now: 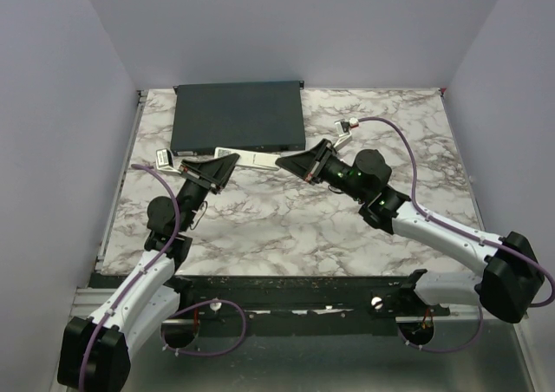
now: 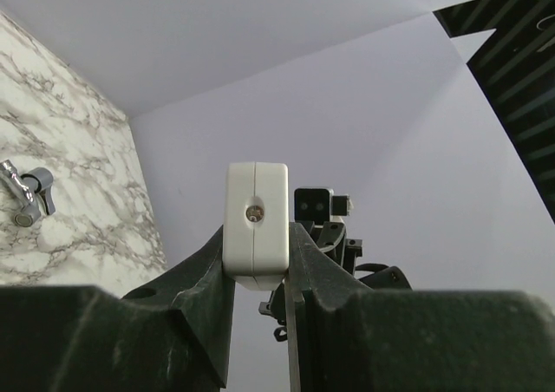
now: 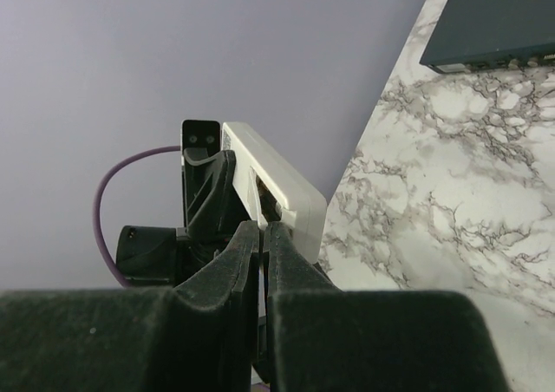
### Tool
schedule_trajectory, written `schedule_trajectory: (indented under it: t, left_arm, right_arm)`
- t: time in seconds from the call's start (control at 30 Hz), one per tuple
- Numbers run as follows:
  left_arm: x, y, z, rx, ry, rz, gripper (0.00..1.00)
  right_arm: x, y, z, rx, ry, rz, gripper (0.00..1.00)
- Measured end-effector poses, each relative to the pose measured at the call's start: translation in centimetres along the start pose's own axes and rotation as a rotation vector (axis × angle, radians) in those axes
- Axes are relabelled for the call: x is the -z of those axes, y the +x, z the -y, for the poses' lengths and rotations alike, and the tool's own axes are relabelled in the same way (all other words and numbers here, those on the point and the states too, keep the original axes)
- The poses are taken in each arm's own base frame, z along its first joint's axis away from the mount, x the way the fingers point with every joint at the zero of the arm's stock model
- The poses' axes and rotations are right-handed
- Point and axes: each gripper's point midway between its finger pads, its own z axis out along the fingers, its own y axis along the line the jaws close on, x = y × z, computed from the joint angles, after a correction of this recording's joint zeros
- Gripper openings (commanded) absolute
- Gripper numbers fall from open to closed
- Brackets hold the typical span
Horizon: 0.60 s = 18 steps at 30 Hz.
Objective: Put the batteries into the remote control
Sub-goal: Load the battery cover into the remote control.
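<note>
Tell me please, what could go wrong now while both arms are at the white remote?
1. The left gripper clamps the remote control by one end only; a push from the right gripper could twist or slip it.
2. The right gripper's fingers are shut right against the remote's side, so they might pry or scrape it.

Even, soft overhead light, faint shadows on the marble table, near gripper bodies blurred in both wrist views

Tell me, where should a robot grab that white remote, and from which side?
Best across its narrow width near one end, as the left gripper does: the remote is a slim bar with flat, parallel long sides, so the fingers seat squarely. Coming in from the end leaves the rest of it free for the right gripper.
</note>
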Motion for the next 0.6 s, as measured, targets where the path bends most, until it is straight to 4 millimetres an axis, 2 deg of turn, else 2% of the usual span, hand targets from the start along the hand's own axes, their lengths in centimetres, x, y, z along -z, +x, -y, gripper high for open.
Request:
schedule_trajectory:
  t: [0.6]
  left_arm:
    - [0.04,0.12,0.49,-0.086,0.035,-0.005,0.00]
  right_arm:
    - [-0.32,0.09,0.11,-0.010,0.024,-0.011,0.01]
